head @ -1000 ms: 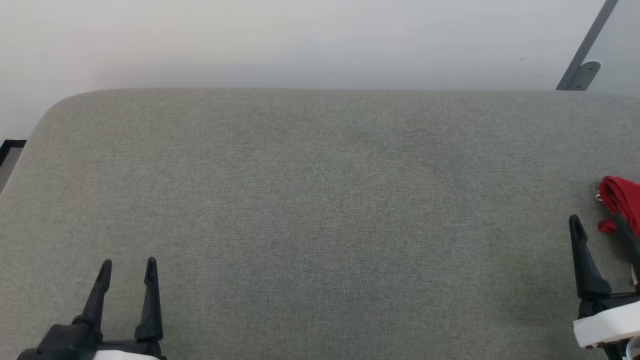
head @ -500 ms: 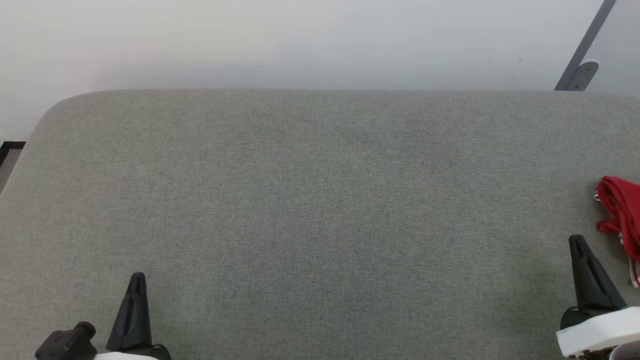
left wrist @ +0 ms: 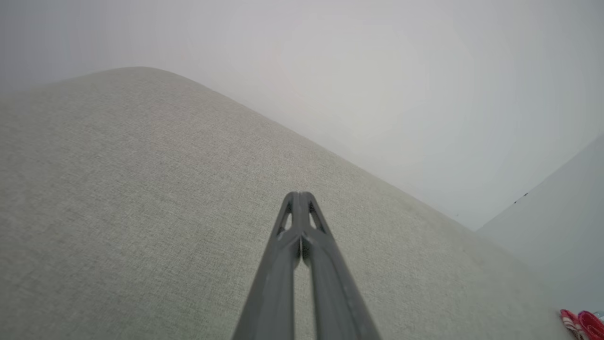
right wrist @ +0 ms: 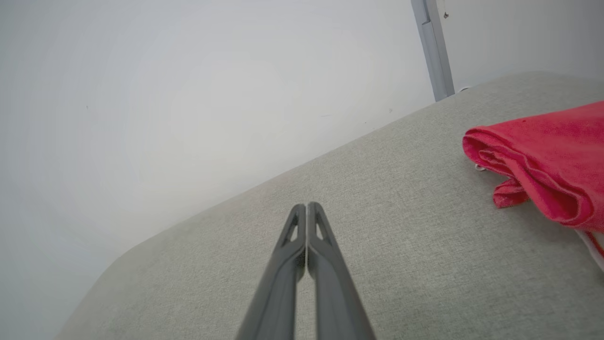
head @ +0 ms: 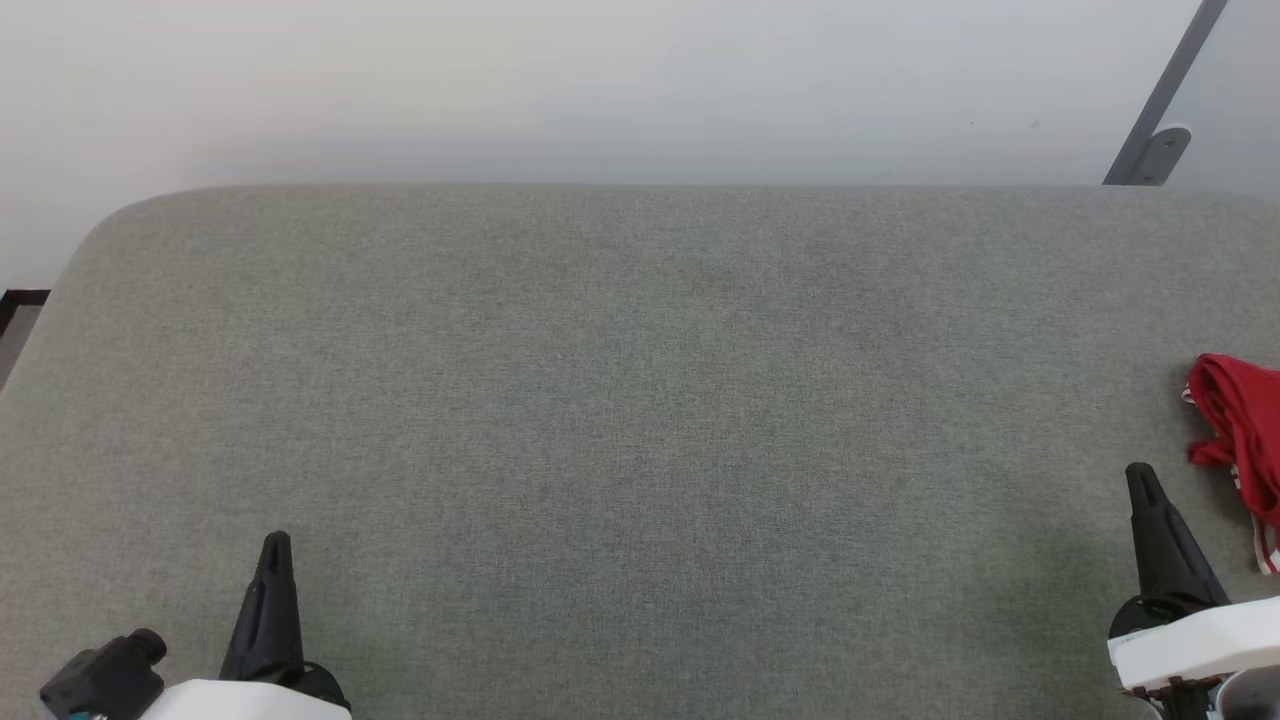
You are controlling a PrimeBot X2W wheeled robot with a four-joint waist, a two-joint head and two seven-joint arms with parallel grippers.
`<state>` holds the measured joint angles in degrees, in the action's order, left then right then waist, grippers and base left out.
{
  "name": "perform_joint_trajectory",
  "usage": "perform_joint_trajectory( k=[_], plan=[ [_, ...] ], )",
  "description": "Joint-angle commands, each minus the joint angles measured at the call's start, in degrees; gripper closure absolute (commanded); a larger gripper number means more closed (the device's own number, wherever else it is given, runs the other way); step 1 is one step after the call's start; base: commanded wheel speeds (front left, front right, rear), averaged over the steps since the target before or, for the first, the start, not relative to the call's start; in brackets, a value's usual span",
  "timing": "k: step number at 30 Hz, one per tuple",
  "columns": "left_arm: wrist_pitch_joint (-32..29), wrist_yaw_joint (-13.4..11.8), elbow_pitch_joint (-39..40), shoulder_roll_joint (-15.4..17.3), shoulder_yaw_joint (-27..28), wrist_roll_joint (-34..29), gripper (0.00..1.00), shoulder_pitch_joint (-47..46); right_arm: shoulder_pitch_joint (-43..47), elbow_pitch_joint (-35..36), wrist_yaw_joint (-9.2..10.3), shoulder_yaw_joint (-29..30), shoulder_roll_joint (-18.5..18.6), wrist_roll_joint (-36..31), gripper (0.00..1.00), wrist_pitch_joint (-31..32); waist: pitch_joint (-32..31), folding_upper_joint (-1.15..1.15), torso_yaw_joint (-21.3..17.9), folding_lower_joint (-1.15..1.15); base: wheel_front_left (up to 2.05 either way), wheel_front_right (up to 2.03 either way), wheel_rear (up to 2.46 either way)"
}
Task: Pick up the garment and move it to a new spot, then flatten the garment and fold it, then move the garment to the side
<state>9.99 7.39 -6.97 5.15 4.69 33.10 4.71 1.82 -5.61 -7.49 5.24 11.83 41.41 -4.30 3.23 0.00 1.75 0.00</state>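
red T-shirt (head: 1238, 415) is seen bunched up at the right edge of the frame on the grey fabric desk (head: 640, 380); left gripper (head: 275, 548) and right gripper (head: 1140, 478), lower corners, are shown with jaws pressed fully together, nothing held

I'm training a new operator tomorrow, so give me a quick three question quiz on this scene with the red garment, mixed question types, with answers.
1. True or false: the right hand is shut on the garment.
2. In the head view, where on the grey surface does the garment lie? A: left edge. B: centre. C: right edge.
3. Fill in: the left hand has its fingers pressed ____, holding nothing.
Key: 1 false, it is shut but apart from the garment; 2 C; 3 together.
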Motion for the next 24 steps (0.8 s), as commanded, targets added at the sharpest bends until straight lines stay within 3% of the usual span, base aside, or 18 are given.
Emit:
perform_joint_trajectory(
  k=[1,24],
  plan=[
    [-0.6,0.0,0.3,0.4,-0.1,3.1,1.00,-1.7,-1.5,0.4,0.00,0.2,0.0,2.5,1.00,0.5,-0.1,0.00,0.0,0.00,0.00,0.00,0.00],
    [-5.0,0.1,-1.9,0.2,-0.3,21.8,1.00,-4.7,-3.7,-2.4,0.00,0.5,-2.8,18.0,1.00,3.7,-0.7,0.00,-0.4,0.00,0.00,0.00,0.00]
  ],
)
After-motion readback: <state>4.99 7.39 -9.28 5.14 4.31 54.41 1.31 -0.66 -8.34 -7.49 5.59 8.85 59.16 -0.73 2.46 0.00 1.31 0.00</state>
